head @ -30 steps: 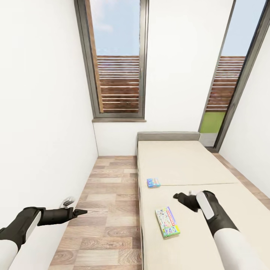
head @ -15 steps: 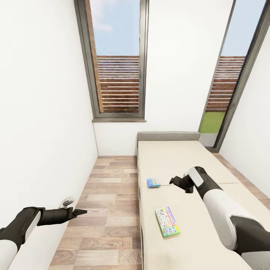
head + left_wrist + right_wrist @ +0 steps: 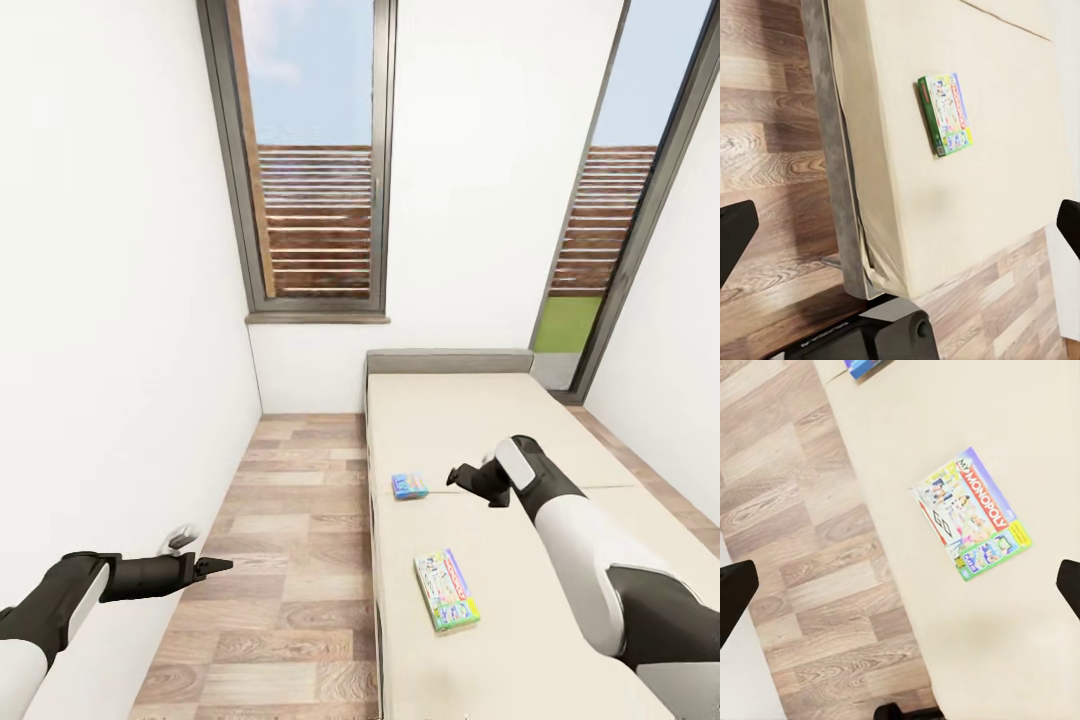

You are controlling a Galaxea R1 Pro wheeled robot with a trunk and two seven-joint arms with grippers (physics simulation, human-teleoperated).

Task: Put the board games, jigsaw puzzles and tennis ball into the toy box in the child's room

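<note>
Two board games lie on the beige bed [image 3: 480, 430]. The small blue box [image 3: 409, 486] sits near the bed's left edge, and the larger Monopoly box [image 3: 447, 590] lies closer to me. My right gripper [image 3: 458, 475] hovers open above the mattress, just right of the blue box and apart from it. Its wrist view looks down on the Monopoly box [image 3: 971, 514], with a corner of the blue box [image 3: 866, 367] at the picture's edge. My left gripper [image 3: 220, 566] is open over the wooden floor by the left wall, and its wrist view shows the Monopoly box [image 3: 945, 113].
A white wall runs close along my left. A strip of wooden floor [image 3: 290, 520] lies between that wall and the bed. Tall windows [image 3: 315, 160] stand behind the bed's grey headboard [image 3: 448, 361].
My right arm has reached forward and left across the bed, from beside the Monopoly box to beside the small blue box. The left arm and both games have stayed still.
</note>
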